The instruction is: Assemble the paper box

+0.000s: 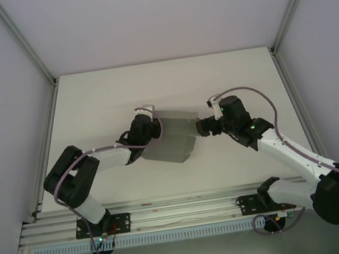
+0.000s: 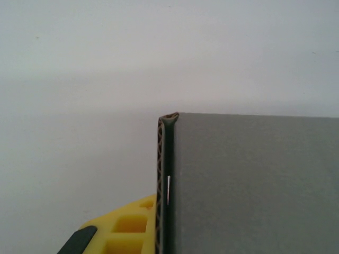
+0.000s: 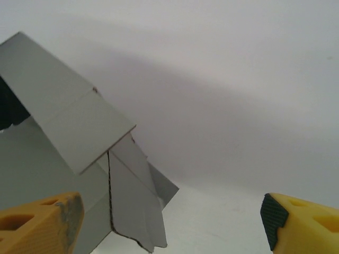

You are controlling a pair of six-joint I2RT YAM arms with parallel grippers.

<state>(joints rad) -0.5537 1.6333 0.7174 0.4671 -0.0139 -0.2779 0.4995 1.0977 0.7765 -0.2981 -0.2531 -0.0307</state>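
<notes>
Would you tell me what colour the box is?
The box is plain grey; right wrist view.

The paper box [image 2: 254, 185] hides 1 finger of the left hand [image 1: 155, 131].

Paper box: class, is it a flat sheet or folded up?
Partly folded. The paper box has panels meeting at angles, and its end flaps hang open, unclosed.

The paper box [image 1: 174, 137] is plain grey corrugated cardboard, partly folded and not closed. One panel slopes over it like a roof, and loose flaps [image 3: 135, 201] hang at one end. It is near the middle of the white table [image 1: 90, 100].
</notes>
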